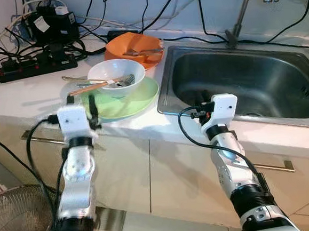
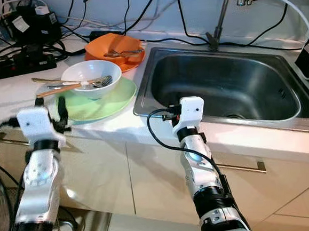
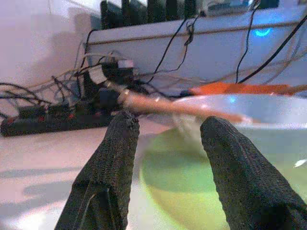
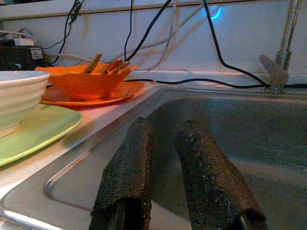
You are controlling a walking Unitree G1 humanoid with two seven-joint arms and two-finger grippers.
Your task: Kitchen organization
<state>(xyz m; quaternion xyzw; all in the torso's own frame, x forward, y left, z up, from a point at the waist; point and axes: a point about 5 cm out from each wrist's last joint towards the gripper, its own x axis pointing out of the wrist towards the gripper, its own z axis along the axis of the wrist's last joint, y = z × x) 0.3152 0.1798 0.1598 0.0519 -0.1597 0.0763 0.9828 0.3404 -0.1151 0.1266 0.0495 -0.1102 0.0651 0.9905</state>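
Observation:
A white bowl [image 1: 113, 71] sits on a pale green plate [image 1: 140, 100] on the counter, with a wooden-handled utensil [image 1: 91, 88] and a metal fork [image 1: 124, 81] lying in it. Behind it an orange bowl [image 1: 130, 47] holds more utensils. My left gripper [image 3: 170, 123] is open at the counter's front edge, just short of the green plate's rim [image 3: 192, 191], with nothing between its fingers. My right gripper [image 4: 164, 127] is shut and empty, pointing over the front rim of the steel sink [image 1: 259, 80].
A faucet pipe [image 1: 241, 12] rises behind the sink. A black power strip [image 1: 33, 67], adapters and many cables crowd the counter's back left. Cabinet doors with bar handles [image 1: 273, 165] are below. A floor fan [image 1: 15, 217] stands at lower left.

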